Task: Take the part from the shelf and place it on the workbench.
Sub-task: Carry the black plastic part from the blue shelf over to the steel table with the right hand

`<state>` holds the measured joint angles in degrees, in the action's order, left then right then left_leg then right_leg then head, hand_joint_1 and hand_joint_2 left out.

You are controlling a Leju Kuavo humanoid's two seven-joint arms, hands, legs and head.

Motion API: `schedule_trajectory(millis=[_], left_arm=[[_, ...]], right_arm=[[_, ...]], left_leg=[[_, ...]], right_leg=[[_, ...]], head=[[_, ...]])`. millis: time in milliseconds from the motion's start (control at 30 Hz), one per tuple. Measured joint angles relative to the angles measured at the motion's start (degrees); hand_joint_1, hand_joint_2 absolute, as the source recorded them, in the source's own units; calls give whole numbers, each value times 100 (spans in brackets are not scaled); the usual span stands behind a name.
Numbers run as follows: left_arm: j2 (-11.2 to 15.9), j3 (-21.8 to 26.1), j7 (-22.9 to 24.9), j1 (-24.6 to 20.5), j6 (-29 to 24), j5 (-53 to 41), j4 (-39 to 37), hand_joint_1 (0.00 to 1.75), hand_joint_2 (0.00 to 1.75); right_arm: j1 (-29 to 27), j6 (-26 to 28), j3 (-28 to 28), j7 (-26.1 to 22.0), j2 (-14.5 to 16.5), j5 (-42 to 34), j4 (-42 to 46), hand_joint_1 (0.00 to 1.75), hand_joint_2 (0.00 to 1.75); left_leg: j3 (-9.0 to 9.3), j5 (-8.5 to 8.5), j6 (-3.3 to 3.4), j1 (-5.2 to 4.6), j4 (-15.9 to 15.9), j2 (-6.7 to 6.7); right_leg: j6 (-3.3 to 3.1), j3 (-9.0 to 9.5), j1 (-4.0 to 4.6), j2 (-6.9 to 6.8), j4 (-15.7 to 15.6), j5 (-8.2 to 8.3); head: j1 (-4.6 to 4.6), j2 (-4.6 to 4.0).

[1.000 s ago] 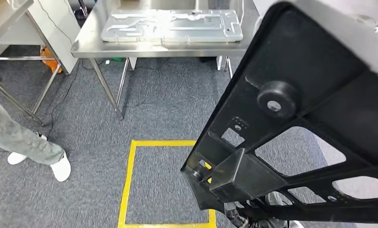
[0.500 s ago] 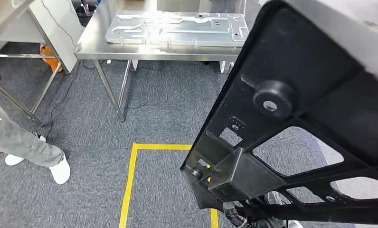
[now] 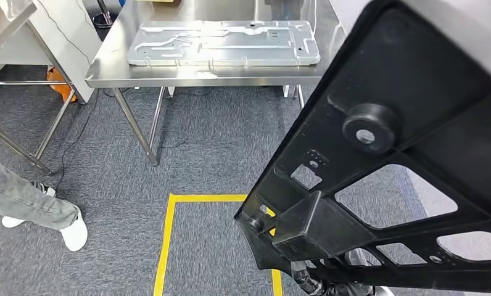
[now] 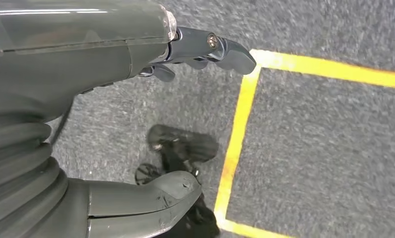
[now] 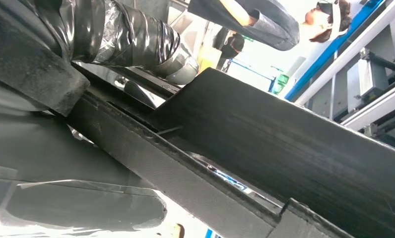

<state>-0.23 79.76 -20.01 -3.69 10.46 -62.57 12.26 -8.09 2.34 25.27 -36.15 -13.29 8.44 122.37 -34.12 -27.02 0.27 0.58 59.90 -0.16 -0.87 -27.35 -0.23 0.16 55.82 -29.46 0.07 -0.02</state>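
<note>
Black part [image 3: 403, 160]: tilted, close before the head camera on the right, above the yellow floor tape [image 3: 166, 240]. Right hand [image 5: 121, 37]: fingers gripped the part. Left hand [image 4: 86, 99]: fingers apart, held nothing, over grey carpet [image 3: 212, 148]. Workbench [image 3: 107, 65]: beyond, bearing a metal plate [image 3: 224, 42].

Yellow floor tape [image 3: 167, 240], person's white shoe [image 3: 74, 233]

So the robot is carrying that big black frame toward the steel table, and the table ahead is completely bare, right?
Not quite. The robot does carry the big black frame toward the steel table, but the table is not bare: the head view shows a flat silver metal panel lying on its top. The rest is as you said.
</note>
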Motion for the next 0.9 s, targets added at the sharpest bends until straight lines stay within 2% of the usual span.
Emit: schedule_trajectory(millis=[33,67,167,200,233,300,333,367,400,467,500,533,600,667,700,733,800,833,867,900], left_arm=[[6,0,19,7,-9,-2,0,0,175],[13,0,31,17,-16,-3,0,0,175],[22,0,42,34,-25,-3,0,0,175],[24,0,41,26,-23,-3,0,0,175],[25,0,39,20,-21,-7,0,0,175],[27,0,35,19,-18,-16,0,0,175],[27,0,32,22,-18,-21,0,0,175],[27,0,30,24,-16,-26,0,0,175],[27,0,29,25,-15,-29,0,0,175],[12,0,25,22,-7,-35,-3,0,175],[-1,0,22,18,-1,-35,-5,0,175],[-13,0,21,15,4,-35,-8,0,175],[-25,0,17,16,9,-34,-11,0,175],[-21,0,13,21,6,-33,-10,0,175],[-19,0,12,17,5,-33,-9,0,175],[-16,0,10,10,3,-32,-9,0,175],[-12,0,8,4,0,-32,-9,0,175],[-8,0,8,12,-2,-31,-9,0,175],[-6,0,9,23,-2,-31,-9,0,175],[-4,0,9,31,-2,-31,-9,0,175]], right_arm=[[0,8,0,-1,4,4,1,175,175],[-1,16,0,-3,7,9,1,175,175],[1,54,-1,-4,9,15,9,175,175],[5,65,-1,-4,9,15,13,175,175],[7,70,-2,-4,9,15,15,175,175],[5,78,-2,-5,10,15,17,175,175],[2,81,-2,-5,11,15,16,175,175],[1,83,-2,-5,11,15,16,175,175],[1,85,-2,-5,11,15,16,175,175],[0,89,-2,-8,11,19,16,175,175],[0,91,-3,-9,11,25,16,175,175],[-1,98,-4,-16,12,30,24,175,175],[-10,129,-7,-38,15,44,51,175,175],[-27,169,-7,-69,18,62,82,175,175],[-31,183,-8,-81,21,71,92,175,175],[-36,190,-8,-91,26,79,101,175,175],[-43,191,-9,-98,38,90,109,175,175],[-51,190,-9,-99,42,92,110,175,175],[-58,190,-9,-99,43,93,110,175,175],[-64,190,-9,-99,43,93,110,175,175]], left_leg=[[55,40,40,-12,-154,4],[69,-7,86,-20,-190,4],[183,30,219,0,-235,-12],[223,16,251,2,-243,-14],[241,-3,277,0,-248,-11],[273,-50,302,-10,-246,-11],[299,-79,304,-17,-245,-13],[340,-114,303,-26,-245,-16],[395,-152,300,-39,-246,-20],[521,-230,288,-62,-260,-25],[565,-261,272,-63,-275,-31],[582,-287,249,-55,-292,-32],[616,-268,185,-47,-253,-27],[640,-294,126,-60,-109,-14],[590,-380,101,-59,35,-15],[472,-525,81,-50,267,-14],[77,-840,19,-11,895,-16],[-106,-913,-21,12,1121,-15],[-218,-876,-63,36,1185,-13],[-230,-715,-101,60,1046,-11]], right_leg=[[38,19,8,2,5,-36],[77,32,17,7,31,-50],[168,12,7,6,244,-109],[194,-102,-2,3,467,-211],[218,-290,-10,0,794,-357],[250,-786,-15,-1,1532,-675],[251,-974,-14,-1,1747,-725],[239,-1069,-9,-1,1762,-649],[205,-1052,1,-2,1557,-447],[66,-824,57,-4,803,91],[-9,-731,99,-5,511,204],[-76,-673,139,0,324,247],[-164,-624,171,18,185,225],[-194,-479,118,15,62,322],[-199,-405,89,4,36,320],[-197,-351,72,-6,18,311],[-197,-302,63,-7,22,251],[-181,-277,53,0,30,213],[-157,-242,37,9,42,170],[-128,-194,18,16,58,120]], head=[[1,0],[1,0],[2,0],[2,0],[3,0],[2,0],[2,0],[2,0],[2,0],[-1,0],[-3,0],[-4,0],[-4,0],[-3,0],[-5,0],[-5,0],[-8,0],[-8,0],[-8,0],[-7,0]])
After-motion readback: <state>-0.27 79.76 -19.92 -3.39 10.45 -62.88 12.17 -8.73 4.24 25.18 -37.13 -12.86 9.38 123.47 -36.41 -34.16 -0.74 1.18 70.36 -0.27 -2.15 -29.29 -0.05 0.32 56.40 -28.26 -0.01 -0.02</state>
